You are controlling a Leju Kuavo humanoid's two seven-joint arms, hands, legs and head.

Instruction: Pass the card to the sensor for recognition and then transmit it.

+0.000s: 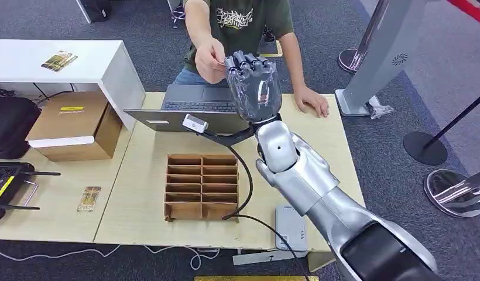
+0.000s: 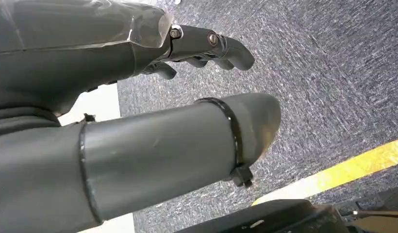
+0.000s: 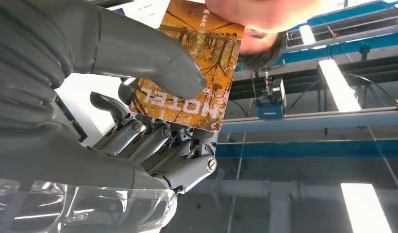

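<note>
right hand: the right hand [image 1: 254, 82] was raised over the far side of the table [image 1: 144, 222], palm away from the camera, right up against the person's hand [image 1: 211, 58]
grip: in the right wrist view the thumb [image 3: 139, 53] was pressed onto the face of the card [image 3: 197, 73] with the darker fingers [image 3: 153, 145] curled in behind it, so it was pinching the card, not hanging loose
card: orange-brown hotel card, held up in the air, the person's fingers [image 3: 265, 14] also on its far edge, so both had hold of it
left hand: the left hand [image 2: 177, 111] hung down over grey carpet [image 2: 323, 73], thumb sticking out, fingers [image 2: 221, 46] bent in a bit, nothing in it. It was fully open
table stuff: open laptop [image 1: 196, 108] near the person, a brown divided cardboard tray [image 1: 201, 186] mid-table, a small grey sensor box [image 1: 290, 227] at the near edge
spare cards: one more card [image 1: 89, 198] lay left of the tray
</note>
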